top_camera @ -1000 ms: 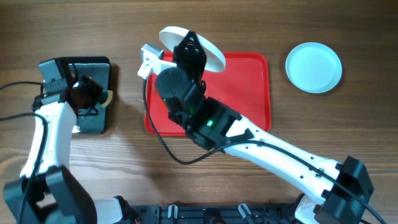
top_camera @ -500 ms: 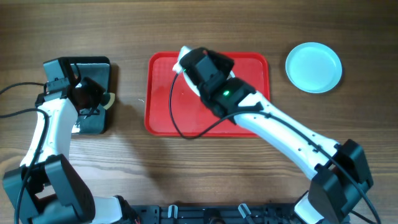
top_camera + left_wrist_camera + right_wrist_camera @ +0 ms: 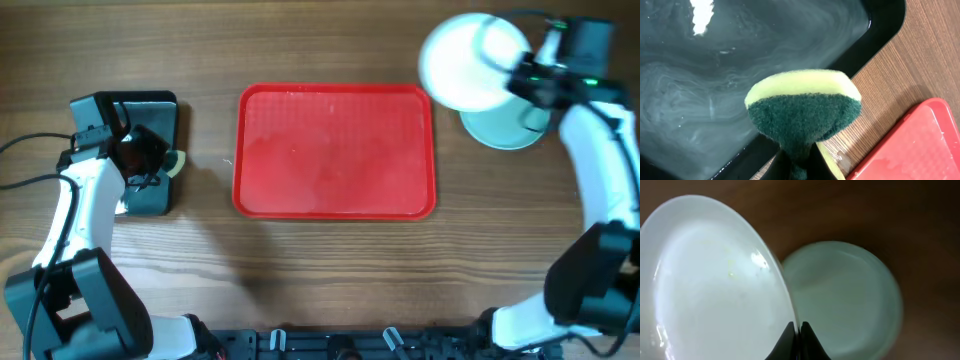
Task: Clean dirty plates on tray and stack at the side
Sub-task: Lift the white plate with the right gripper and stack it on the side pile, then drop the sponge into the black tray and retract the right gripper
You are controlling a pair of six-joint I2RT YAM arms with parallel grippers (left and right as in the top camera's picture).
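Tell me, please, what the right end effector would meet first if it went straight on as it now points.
Probably the pale aqua plate on the table, just past the white plate that the right end effector grips; depth is unclear.

We took this for a robotics lab bench staged as a washing-up station. A white-and-black left arm (image 3: 65,225) and right arm (image 3: 597,170) stood over a wood-grain table (image 3: 330,270), with a black mounting rail (image 3: 330,345) along its near edge. The kitchen props were few: a red tray (image 3: 335,150), a black tray (image 3: 715,75) of cloudy water, a scouring sponge (image 3: 805,115), a white plate (image 3: 465,60) and an aqua plate (image 3: 505,132).
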